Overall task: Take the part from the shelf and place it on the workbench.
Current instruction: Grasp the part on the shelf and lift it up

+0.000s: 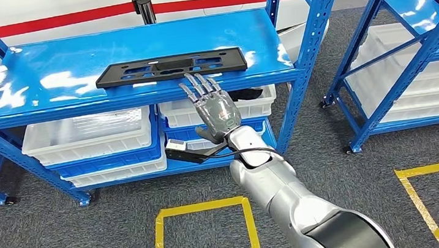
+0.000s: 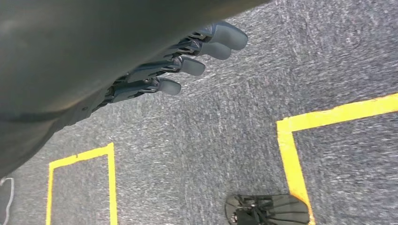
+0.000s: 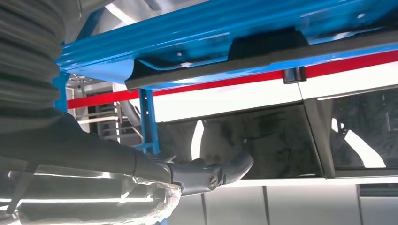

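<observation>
A long flat black part (image 1: 171, 67) with cut-outs lies on the top blue shelf (image 1: 77, 77), near its front edge. My right hand (image 1: 212, 107) is raised just in front of and below that edge, fingers straight and spread, holding nothing; its fingertips (image 1: 200, 78) reach up to the part's front edge. In the right wrist view the part (image 3: 263, 49) shows edge-on along the shelf, and the thumb (image 3: 211, 173) sticks out with nothing in it. My left hand (image 2: 178, 58) hangs over the grey floor, fingers extended and empty.
White bins (image 1: 92, 134) fill the lower shelf levels. A second blue rack (image 1: 418, 47) stands to the right. Yellow tape squares (image 1: 201, 207) mark the grey carpet floor. A white wall with a red stripe (image 1: 70, 19) runs behind the shelf.
</observation>
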`<state>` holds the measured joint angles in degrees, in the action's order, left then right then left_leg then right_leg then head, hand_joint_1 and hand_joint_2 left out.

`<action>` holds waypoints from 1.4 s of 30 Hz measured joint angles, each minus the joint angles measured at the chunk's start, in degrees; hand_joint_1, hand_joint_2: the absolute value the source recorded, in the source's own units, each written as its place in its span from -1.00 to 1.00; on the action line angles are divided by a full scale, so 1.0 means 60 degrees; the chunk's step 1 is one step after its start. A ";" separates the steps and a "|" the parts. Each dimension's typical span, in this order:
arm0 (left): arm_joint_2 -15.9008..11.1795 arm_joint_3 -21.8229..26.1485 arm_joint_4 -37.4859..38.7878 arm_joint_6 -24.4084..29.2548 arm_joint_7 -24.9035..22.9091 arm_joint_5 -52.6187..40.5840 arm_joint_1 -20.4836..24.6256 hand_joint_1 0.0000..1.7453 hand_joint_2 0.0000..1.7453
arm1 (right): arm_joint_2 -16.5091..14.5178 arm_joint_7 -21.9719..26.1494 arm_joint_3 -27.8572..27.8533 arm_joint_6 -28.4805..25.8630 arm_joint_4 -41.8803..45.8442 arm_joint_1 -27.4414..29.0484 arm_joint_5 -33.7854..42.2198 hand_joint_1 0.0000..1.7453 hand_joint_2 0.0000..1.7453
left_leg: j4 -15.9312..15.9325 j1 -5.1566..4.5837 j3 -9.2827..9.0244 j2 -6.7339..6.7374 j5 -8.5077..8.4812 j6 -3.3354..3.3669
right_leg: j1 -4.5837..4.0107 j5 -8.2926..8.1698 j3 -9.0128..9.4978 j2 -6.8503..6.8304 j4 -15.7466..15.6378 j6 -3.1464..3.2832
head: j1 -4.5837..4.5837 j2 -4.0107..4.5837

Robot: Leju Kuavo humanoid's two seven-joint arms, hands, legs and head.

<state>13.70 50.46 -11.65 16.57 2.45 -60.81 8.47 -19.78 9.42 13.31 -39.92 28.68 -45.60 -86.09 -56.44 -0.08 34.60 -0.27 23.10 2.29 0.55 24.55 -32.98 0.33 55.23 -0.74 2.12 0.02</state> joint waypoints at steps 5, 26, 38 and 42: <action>0.0017 -0.0010 0.0000 0.0068 -0.0228 0.0000 0.0013 -1.00 -1.00 | 0.0036 0.0004 -0.0206 -0.0003 0.0076 0.0118 -0.0018 -1.00 1.00 | 0.0351 0.0103 -0.0329 0.0016 -0.0015 0.0178 | 0.0070 0.0822 -0.1286 -0.0010 0.2287 0.0041 | -0.0038 0.0001; -0.0030 -0.0079 -0.0003 0.0217 -0.0201 -0.0108 -0.0048 -1.00 -1.00 | -0.0053 0.0553 -0.0429 -0.0014 0.0059 0.0512 0.0246 -1.00 1.00 | -0.0822 0.0279 0.0716 0.0051 -0.0367 -0.0290 | 0.0056 0.0718 0.0837 0.0192 0.0130 0.0249 | 0.0026 0.0001; -0.0006 -0.0220 -0.0004 0.0250 -0.0132 -0.0198 -0.0014 -1.00 -1.00 | -0.0085 0.0862 -0.0477 -0.0025 0.0058 0.0487 0.0536 -1.00 1.00 | 0.0068 0.0037 0.0202 -0.0056 -0.0335 0.0062 | -0.0001 0.1657 -0.0982 0.0048 0.2700 -0.0005 | -0.0022 0.0001; 0.0015 -0.0221 -0.0001 0.0258 -0.0125 -0.0204 -0.0017 -1.00 -1.00 | -0.0077 0.0853 -0.0446 -0.0025 0.0058 0.0463 0.0579 -1.00 1.00 | 0.0037 -0.0078 0.0096 -0.0121 -0.0219 -0.0012 | -0.0055 0.0215 -0.0124 0.0035 0.0232 -0.0042 | -0.0002 0.0000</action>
<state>13.79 49.13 -11.66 18.12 1.70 -62.04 8.37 -20.24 14.54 10.63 -40.06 29.03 -42.82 -82.61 -56.22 -0.54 35.18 -0.99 21.79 2.22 0.22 25.84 -33.72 0.54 56.62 -0.99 2.11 0.02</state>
